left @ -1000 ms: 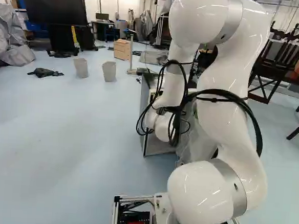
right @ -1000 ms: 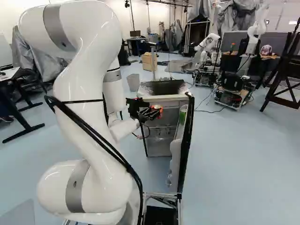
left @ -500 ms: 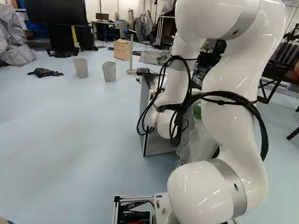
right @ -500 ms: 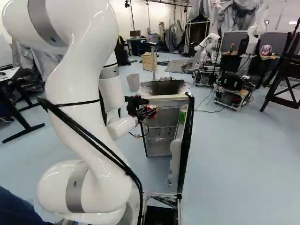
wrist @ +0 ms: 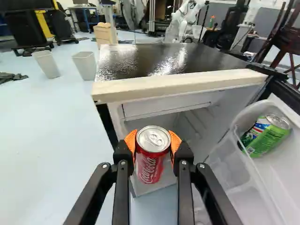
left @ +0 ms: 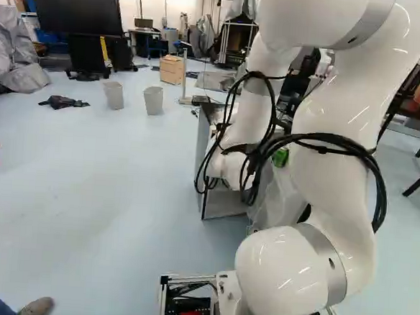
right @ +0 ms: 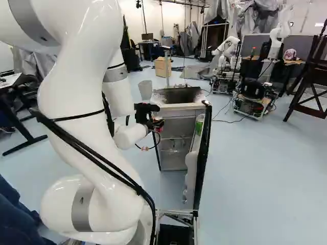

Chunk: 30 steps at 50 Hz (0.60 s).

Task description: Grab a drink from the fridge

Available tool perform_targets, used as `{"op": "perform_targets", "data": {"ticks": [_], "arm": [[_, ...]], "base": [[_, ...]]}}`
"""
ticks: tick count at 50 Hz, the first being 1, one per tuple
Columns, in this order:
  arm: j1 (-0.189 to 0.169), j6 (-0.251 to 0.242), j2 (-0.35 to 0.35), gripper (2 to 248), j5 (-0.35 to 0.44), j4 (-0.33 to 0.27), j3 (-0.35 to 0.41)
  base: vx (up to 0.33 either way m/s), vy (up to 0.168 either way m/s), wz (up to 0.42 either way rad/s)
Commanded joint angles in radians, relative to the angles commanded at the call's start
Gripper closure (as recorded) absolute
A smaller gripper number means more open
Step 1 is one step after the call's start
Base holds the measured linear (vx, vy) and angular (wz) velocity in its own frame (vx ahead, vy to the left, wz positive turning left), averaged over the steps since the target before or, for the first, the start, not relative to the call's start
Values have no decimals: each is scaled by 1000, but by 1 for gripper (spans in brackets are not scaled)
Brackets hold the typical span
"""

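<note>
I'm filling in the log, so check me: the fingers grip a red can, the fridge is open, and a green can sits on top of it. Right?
Not quite: the wrist view shows the green can in the bin of the fridge door, not on top. The rest stands.

Two grey bins (left: 153,101) on floor; wooden crate (left: 171,69) beyond them; large black screen (left: 75,8) farther left; another robot (right: 224,54) beyond, right.

Two cans (wrist: 149,168), apparently two bins (wrist: 86,67).
</note>
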Motion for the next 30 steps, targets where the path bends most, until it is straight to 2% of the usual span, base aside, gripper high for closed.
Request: {"op": "perform_targets", "data": {"ticks": [30], "arm": [[0, 0, 104, 156, -15, -13, 28]], "base": [[0, 0, 0]]}}
